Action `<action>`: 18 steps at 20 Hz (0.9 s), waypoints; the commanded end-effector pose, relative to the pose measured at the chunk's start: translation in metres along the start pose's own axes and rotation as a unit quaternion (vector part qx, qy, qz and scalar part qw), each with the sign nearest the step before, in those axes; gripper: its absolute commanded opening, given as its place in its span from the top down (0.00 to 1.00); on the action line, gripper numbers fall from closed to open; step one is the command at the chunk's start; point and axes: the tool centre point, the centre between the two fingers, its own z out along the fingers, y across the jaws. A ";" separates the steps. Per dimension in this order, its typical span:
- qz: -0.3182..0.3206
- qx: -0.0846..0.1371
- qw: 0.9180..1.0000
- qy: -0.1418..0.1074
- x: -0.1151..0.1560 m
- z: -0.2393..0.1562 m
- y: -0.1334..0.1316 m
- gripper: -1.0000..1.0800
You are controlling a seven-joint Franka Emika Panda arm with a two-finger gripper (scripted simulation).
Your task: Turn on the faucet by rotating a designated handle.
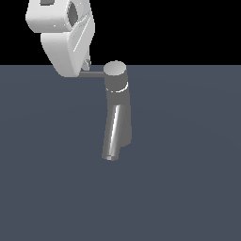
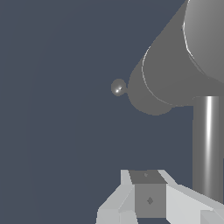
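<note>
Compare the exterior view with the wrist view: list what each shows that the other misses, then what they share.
Only the exterior view shows the whole faucet standing upright, its round cap, bright ring and slanted spout, plus the bulky white gripper body at the handle's outer end. Only the wrist view shows a small round knob beside the faucet body and a close look at one gripper finger. Both show faucet, handle rod, and grey floor.

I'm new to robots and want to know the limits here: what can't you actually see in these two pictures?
- Exterior view: the pincer covers the outer end of the handle, so whether they touch is unclear.
- Exterior view: the arm is cut off by the top edge.
- Wrist view: the faucet is cut by the picture's edge.
- Neither view shows whether the pincer is open.
</note>
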 end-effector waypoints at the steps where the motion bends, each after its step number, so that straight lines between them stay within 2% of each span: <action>1: 0.000 0.000 1.000 0.000 -0.001 0.000 0.007 1.00; 18: 0.000 0.000 1.000 0.000 -0.005 0.000 0.065 1.00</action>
